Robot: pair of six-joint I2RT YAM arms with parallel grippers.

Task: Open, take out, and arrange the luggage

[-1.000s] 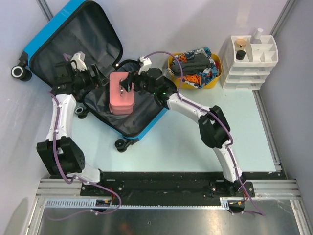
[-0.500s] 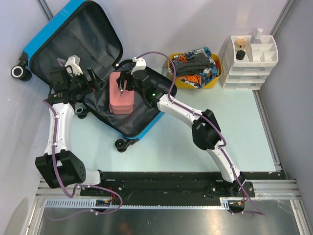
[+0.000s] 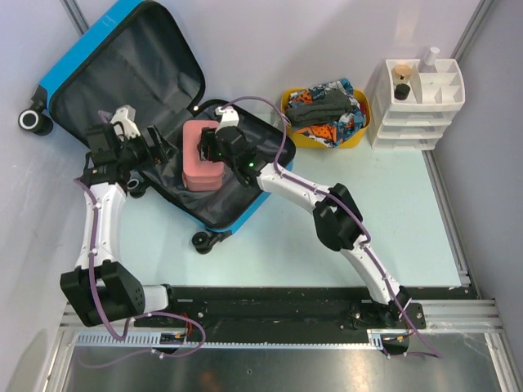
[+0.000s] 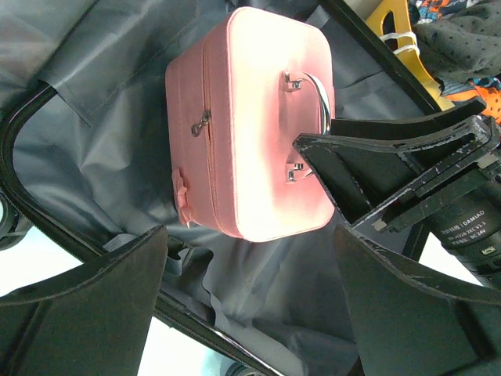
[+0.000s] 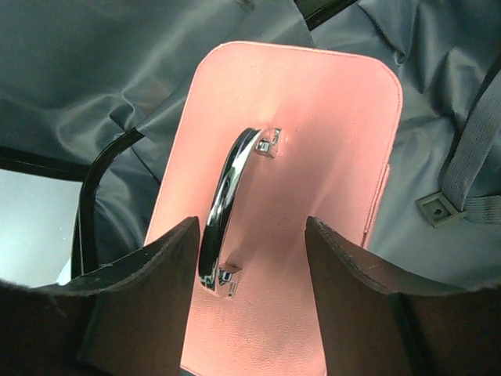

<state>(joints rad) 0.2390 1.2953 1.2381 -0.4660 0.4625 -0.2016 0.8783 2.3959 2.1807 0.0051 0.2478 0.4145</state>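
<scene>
Right gripper (image 5: 249,235), spread, straddles the chrome handle (image 5: 227,196) of a pink case (image 3: 200,159) inside the open luggage (image 3: 98,33) at far left; left gripper (image 4: 250,235), spread too, hovers left of it.

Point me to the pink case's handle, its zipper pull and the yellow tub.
handle (image 5: 221,201): right wrist view, middle of the chrome arc.
zipper pull (image 4: 203,123): left wrist view, the hanging metal tab.
yellow tub (image 3: 343,142): top external view, its near wall.
</scene>
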